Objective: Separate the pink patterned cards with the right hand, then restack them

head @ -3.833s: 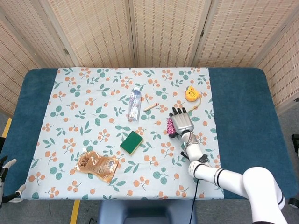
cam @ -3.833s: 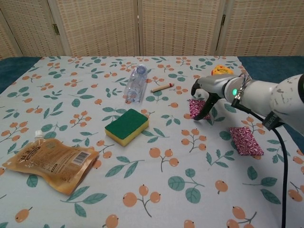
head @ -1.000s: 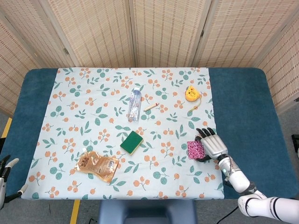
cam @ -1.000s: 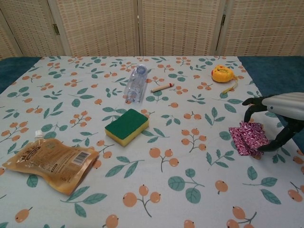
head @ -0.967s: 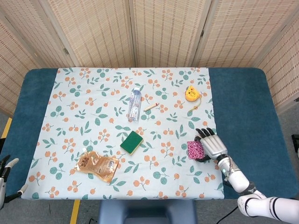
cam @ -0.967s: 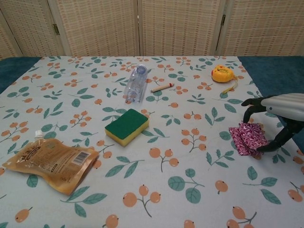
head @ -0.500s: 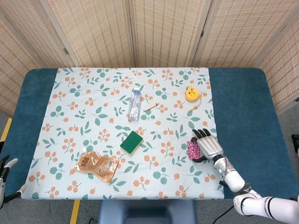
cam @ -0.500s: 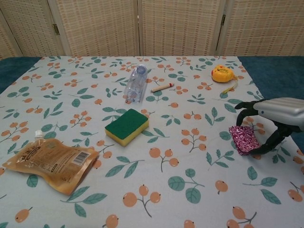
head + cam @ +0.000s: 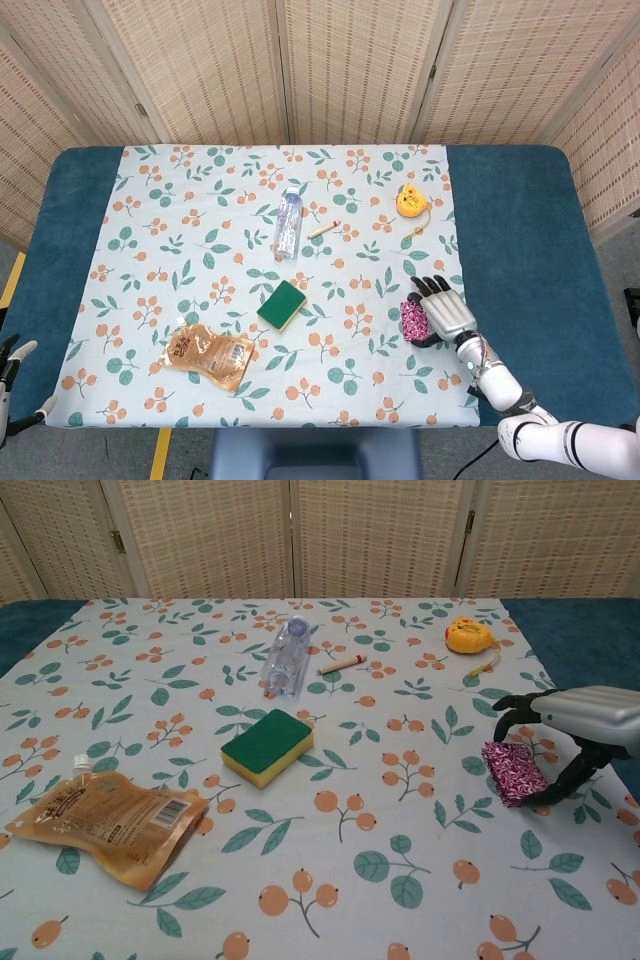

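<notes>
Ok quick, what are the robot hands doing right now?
Right robot hand: fingers around the pink cards, holding them.
Left robot hand: open in the air, holding nothing.

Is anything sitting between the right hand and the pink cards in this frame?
Nothing visible does. The right hand is just to the right of the pink cards, fingers curled around their edges. The nearest other things, the yellow tape measure and the green sponge, lie well apart from them.

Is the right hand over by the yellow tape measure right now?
No. The right hand is at the pink cards, nearer the table's front edge than the yellow tape measure.
</notes>
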`<state>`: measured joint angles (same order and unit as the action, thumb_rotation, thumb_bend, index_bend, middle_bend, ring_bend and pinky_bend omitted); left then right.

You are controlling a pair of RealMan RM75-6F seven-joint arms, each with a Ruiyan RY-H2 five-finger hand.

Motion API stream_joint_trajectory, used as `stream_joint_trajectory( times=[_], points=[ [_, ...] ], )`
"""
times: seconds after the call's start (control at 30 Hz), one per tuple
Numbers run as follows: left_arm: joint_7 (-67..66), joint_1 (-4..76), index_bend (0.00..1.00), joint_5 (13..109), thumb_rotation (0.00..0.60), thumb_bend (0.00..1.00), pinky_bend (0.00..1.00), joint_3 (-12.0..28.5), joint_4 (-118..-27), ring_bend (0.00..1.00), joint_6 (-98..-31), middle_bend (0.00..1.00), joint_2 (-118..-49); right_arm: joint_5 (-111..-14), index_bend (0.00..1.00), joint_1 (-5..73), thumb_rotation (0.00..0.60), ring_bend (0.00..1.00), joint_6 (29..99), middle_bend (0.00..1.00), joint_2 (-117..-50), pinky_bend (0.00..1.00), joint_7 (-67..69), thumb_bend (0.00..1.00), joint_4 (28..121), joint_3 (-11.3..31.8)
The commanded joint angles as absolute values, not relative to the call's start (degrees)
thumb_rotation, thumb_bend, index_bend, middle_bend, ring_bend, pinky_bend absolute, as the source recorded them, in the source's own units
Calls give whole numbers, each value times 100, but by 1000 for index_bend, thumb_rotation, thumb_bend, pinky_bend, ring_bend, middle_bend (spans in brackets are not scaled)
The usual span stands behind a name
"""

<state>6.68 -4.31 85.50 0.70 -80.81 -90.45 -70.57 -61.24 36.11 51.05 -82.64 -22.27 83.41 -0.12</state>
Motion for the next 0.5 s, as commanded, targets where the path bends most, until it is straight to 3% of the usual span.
stream_joint_trajectory(
  times=[0.03,0.3,0.5],
  points=[
    [663,-431,191,8549,600,248,0,72,-8082,125,-9048,100,-7054,-6128,216,3607,420,0,5095,67,-8269,0,-2241,202,8337,-5],
    [668,-437,190,8536,600,248,0,75,-8080,125,-9046,100,-7051,-6179,196,3563,420,0,5153,66,-8229,0,-2255,201,8407,31],
    [660,-409,190,8539,600,248,0,112,-8109,126,-9053,100,-7031,-6614,194,3246,424,0,5918,65,-7774,0,-2165,202,9036,63]
  ],
)
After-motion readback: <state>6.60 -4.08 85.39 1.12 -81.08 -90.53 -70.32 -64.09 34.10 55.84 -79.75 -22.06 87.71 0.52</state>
